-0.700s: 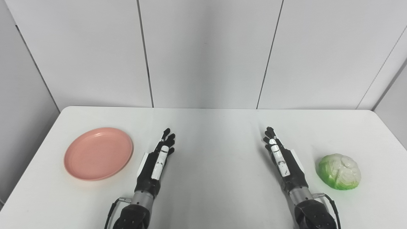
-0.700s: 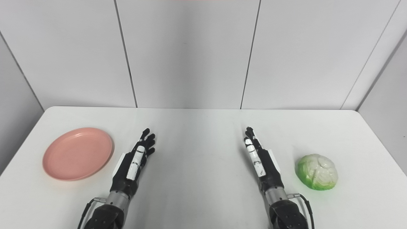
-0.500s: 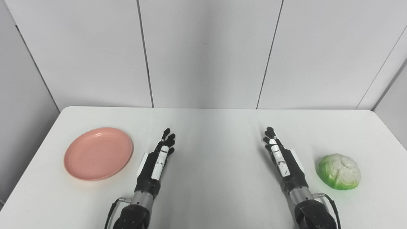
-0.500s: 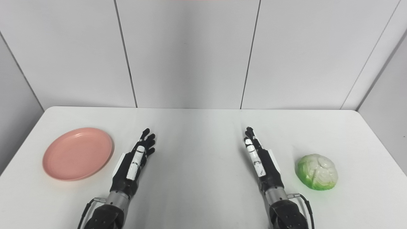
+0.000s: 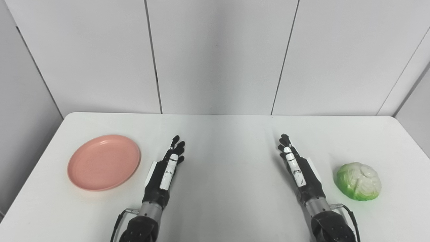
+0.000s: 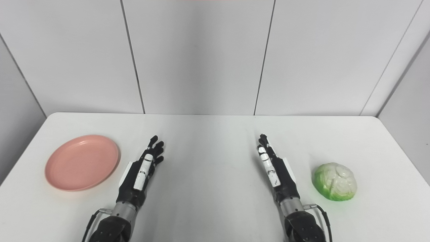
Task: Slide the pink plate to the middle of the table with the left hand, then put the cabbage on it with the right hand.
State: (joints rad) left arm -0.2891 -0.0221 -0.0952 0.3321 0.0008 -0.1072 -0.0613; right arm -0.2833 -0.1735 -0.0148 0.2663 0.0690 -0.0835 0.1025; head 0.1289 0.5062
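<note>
The pink plate (image 5: 103,162) lies flat and upright on the left part of the white table (image 5: 221,134), well short of the middle and clear of every other object; nothing rests on it. The left hand (image 5: 164,170) is just beside the plate's right rim without touching it, fingers extended, close together and pointing away from the robot, holding nothing; whether it rests on the tabletop or hangs slightly above cannot be told. The right hand (image 5: 298,168) mirrors this pose on the other side, likewise stretched out flat and empty, with the cabbage (image 5: 358,181) near it on its outer side and apart from it. The cabbage, green at the base and pale on top, sits on the table's right part, well apart from the plate. By this layout the task is judged not yet begun, and the step in hand is the left hand's approach to the plate. To do it well, the hand would probably need to pass over or around to the plate's far left rim, or press lightly on its inner surface, then draw it rightward in a steady, low motion; uneven downward pressure on the raised rim could tip the shallow plate, and a fast push could overshoot the centre.
</note>
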